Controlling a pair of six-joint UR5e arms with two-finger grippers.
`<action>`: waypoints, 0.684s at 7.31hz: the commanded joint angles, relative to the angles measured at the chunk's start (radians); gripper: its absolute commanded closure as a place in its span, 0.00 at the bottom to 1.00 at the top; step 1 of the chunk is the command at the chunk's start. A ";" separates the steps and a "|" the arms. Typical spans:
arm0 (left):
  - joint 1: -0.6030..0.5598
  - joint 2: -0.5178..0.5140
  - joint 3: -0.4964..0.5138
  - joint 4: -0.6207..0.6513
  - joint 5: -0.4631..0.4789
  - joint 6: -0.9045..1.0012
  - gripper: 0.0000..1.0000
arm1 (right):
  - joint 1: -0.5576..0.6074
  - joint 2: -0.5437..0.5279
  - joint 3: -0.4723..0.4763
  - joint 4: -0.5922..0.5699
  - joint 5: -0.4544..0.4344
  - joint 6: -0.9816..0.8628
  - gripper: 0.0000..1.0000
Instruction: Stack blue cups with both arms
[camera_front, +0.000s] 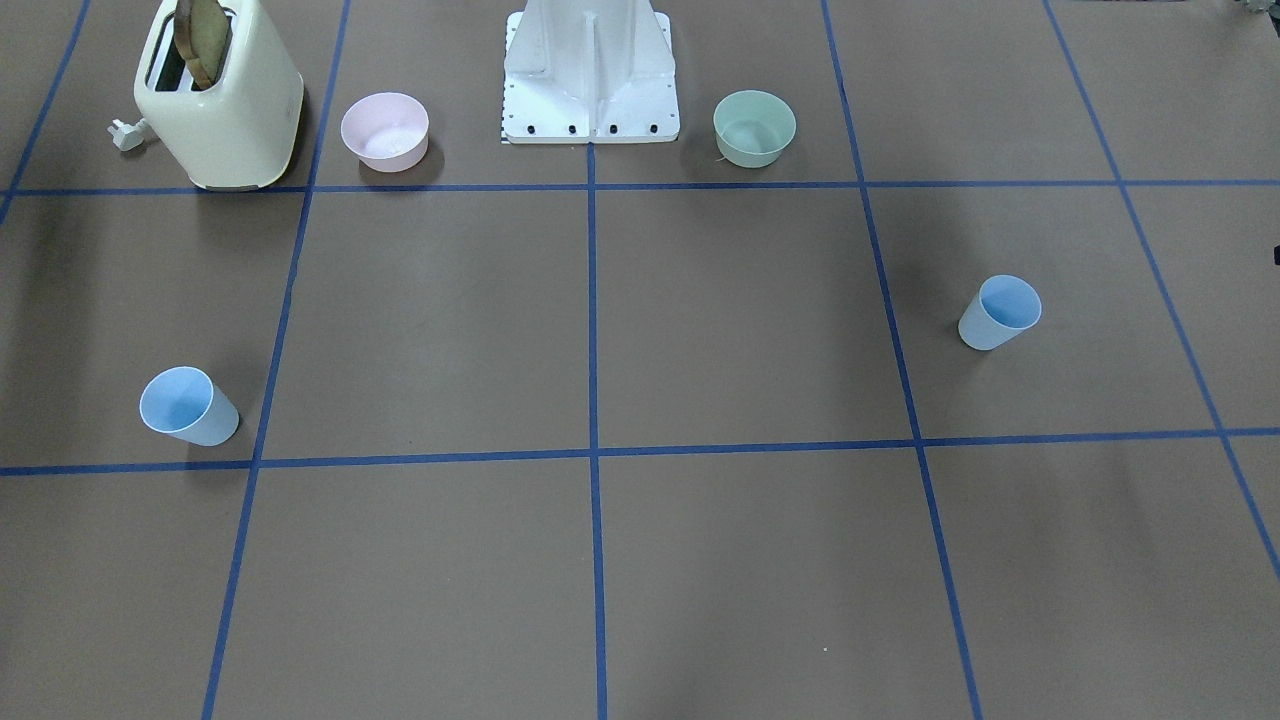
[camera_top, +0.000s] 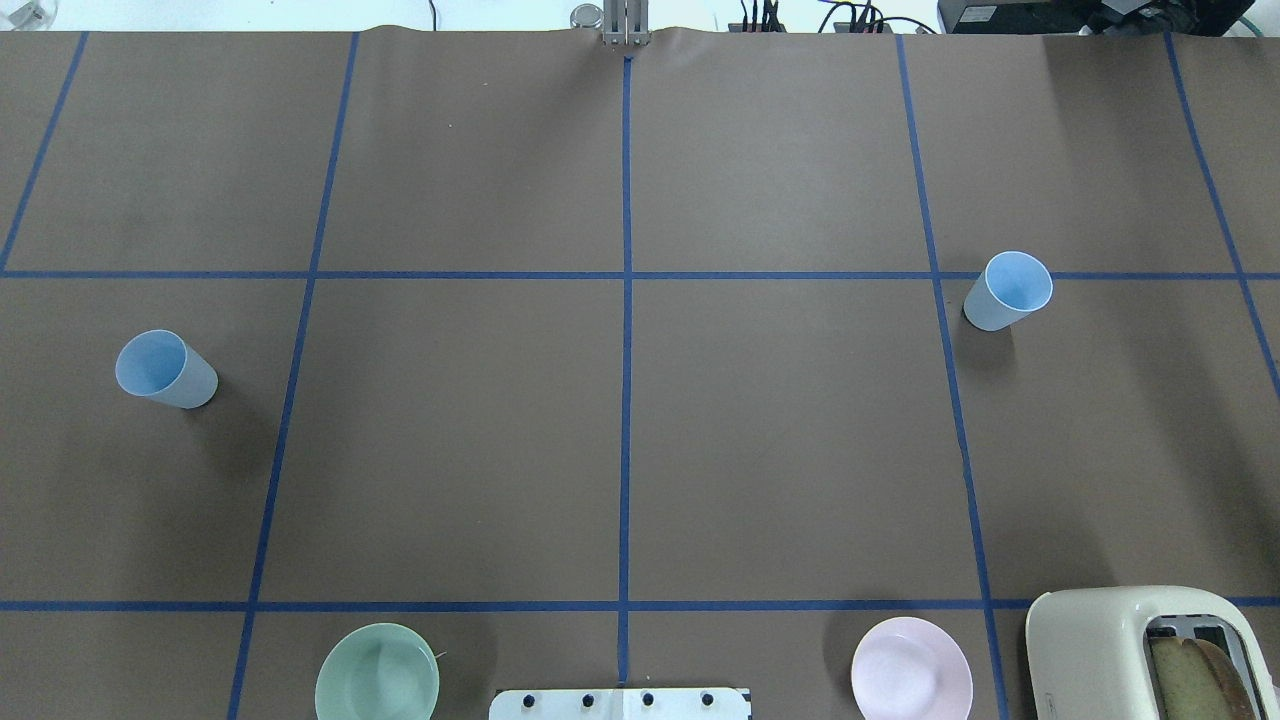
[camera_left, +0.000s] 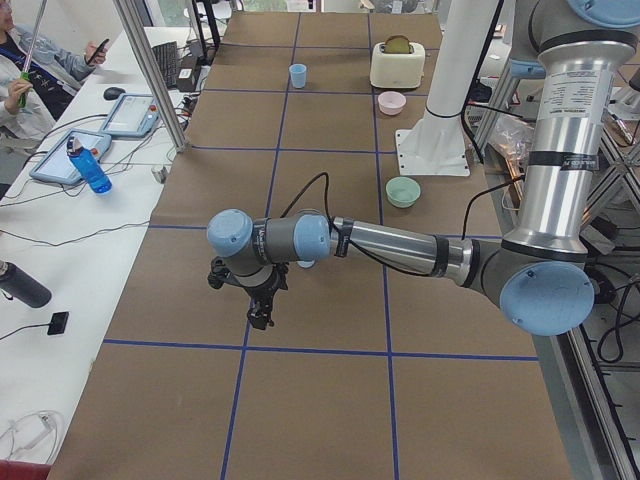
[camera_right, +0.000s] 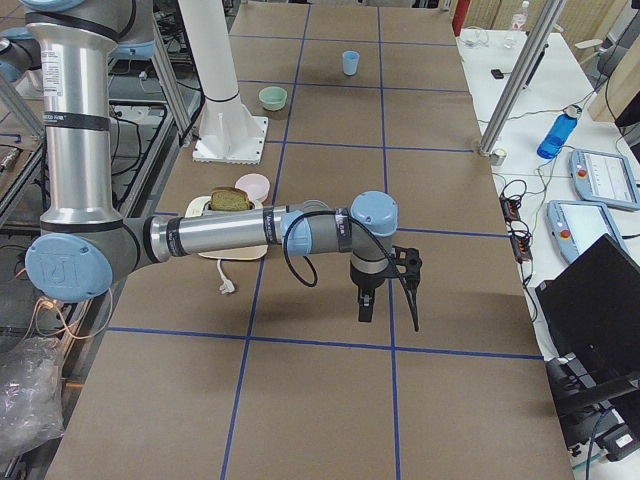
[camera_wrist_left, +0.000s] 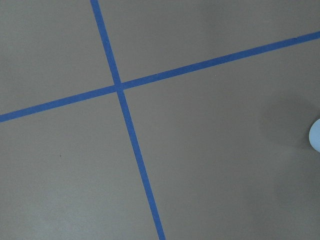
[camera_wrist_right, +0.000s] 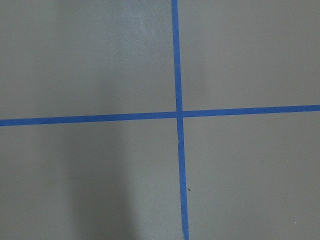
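L arm (camera_left: 400, 245), R arm (camera_right: 220, 232) over table (camera_left: 320, 410), R fingers wide open, L fingers' opening unclear; blue cups (camera_top: 166, 369) (camera_top: 1008, 290) apart

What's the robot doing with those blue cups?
Nothing is stacked yet. The left blue cup and the right blue cup stand upright, far apart on the table. The left arm and the right arm both reach out over the table, but neither holds a cup.
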 joint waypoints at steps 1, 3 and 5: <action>0.007 -0.014 -0.002 -0.009 0.002 -0.024 0.02 | -0.014 0.012 0.006 0.000 0.000 0.003 0.00; 0.040 -0.030 -0.007 -0.105 0.000 -0.197 0.02 | -0.014 0.015 0.015 0.003 0.001 -0.003 0.00; 0.126 -0.036 -0.007 -0.245 0.000 -0.412 0.02 | -0.084 0.041 0.058 0.055 0.052 0.006 0.00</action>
